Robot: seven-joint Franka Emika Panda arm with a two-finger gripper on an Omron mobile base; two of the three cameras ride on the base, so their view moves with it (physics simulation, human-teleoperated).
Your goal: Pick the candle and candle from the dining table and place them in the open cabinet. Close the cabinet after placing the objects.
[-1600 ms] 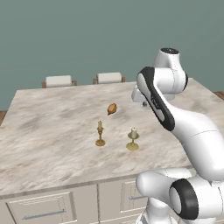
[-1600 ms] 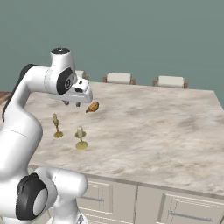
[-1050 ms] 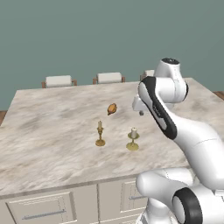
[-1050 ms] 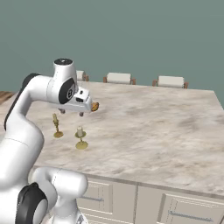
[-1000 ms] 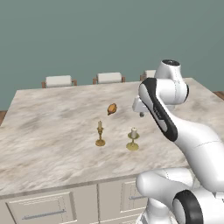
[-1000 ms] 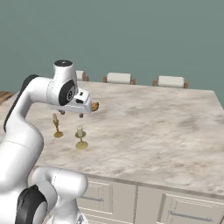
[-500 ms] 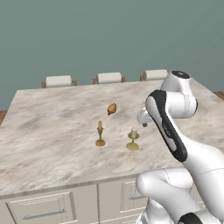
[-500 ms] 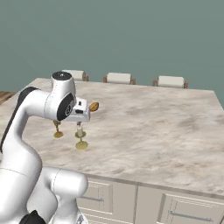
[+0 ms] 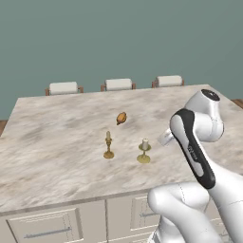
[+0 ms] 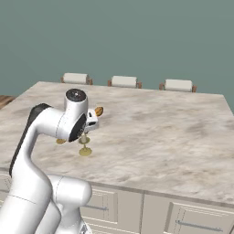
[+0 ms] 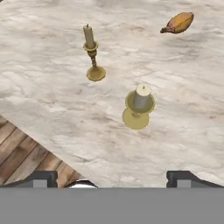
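Marbled worktop (image 9: 57,142), teal wall behind, three chairs along the far edge. Both candles stand near the middle of the worktop, a little toward its near edge: the white candle (image 11: 139,106) on its wide brass base, the tan taper (image 11: 92,54) on a thin stem just beside it, the two apart, not touching. A brown oval thing (image 11: 178,22) lies farther in, toward the far edge.

My fingers (image 11: 111,177) are spread wide and hold nothing. In the hand view the white candle sits ahead of them, roughly centred between the tips, slightly toward one side; the taper is farther off and to the other side. White candle is the nearer, so I judge it the first pick.

Both candles stand upright, long axes vertical, wicks up. My hand looks down at them on a slant. A grasp across the white candle's stem or cup, below the wax, looks soundest; the wide base should keep it from tipping.
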